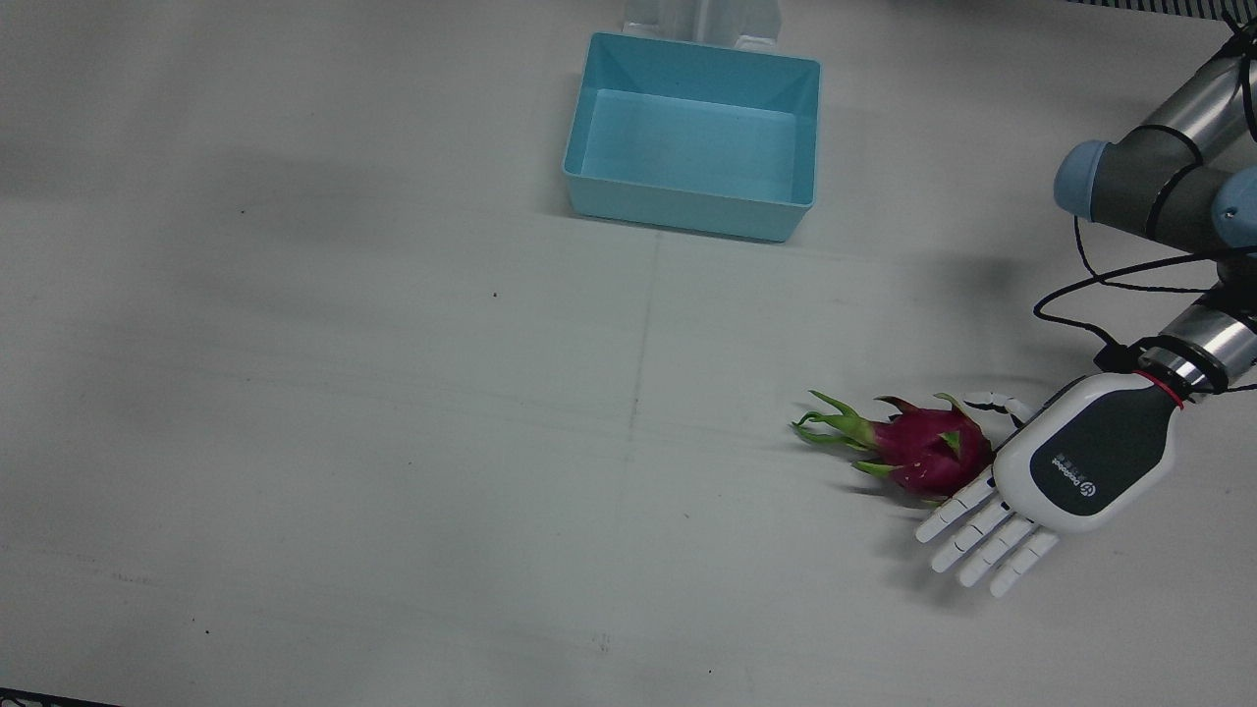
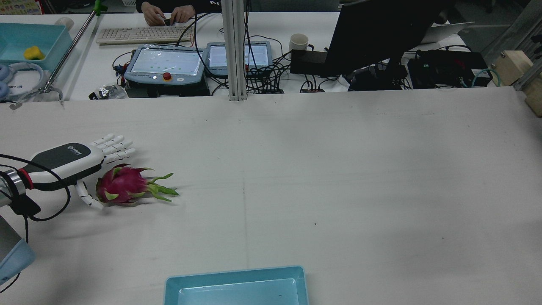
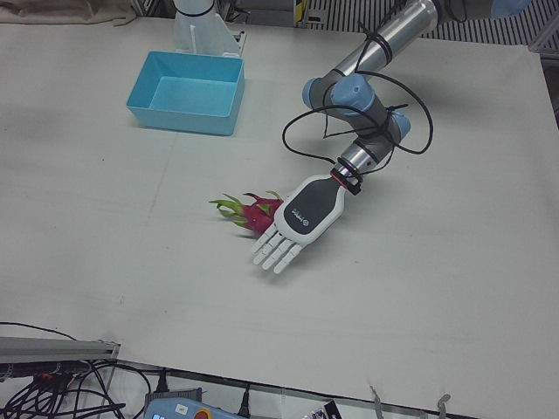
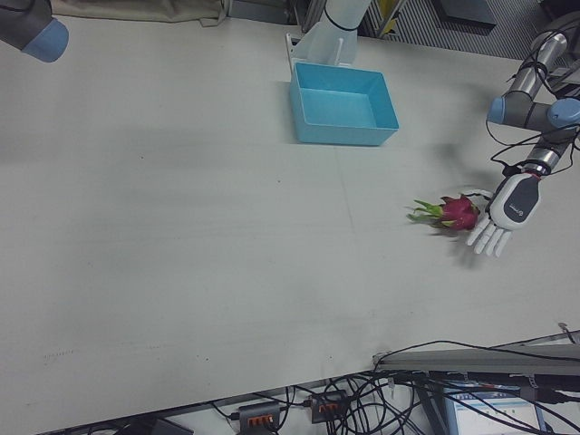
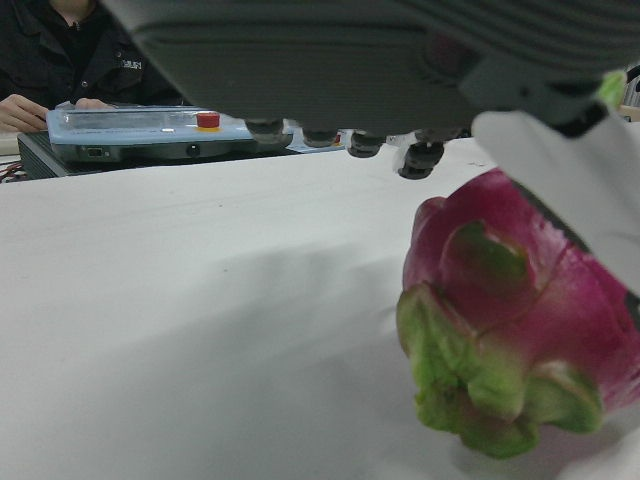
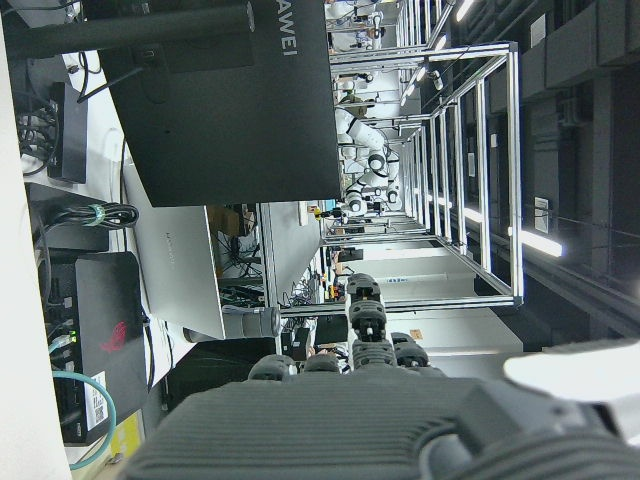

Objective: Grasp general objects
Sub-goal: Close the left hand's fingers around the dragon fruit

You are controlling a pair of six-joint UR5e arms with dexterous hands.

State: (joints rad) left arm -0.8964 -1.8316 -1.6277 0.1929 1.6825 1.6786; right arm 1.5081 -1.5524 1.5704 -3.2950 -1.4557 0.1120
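Observation:
A magenta dragon fruit [image 1: 928, 450] with green leaf tips lies on the white table. My left hand [image 1: 1080, 471] is open, palm down, right beside its round end. The fingers [image 1: 982, 540] stretch flat past one side and the thumb [image 1: 997, 401] lies on the other side. It holds nothing. The rear view shows the hand [image 2: 70, 163] and the fruit [image 2: 120, 185] at the far left. The left hand view shows the fruit [image 5: 510, 340] close under the palm [image 5: 350, 60]. My right hand [image 6: 380, 420] shows only in its own view, raised, fingers apart, holding nothing.
A light blue bin [image 1: 692, 196] stands empty at the table's robot side, near the middle; its rim shows in the rear view [image 2: 237, 271]. The left arm's cable [image 1: 1090, 285] hangs by the wrist. Operator desks with screens lie beyond the far edge.

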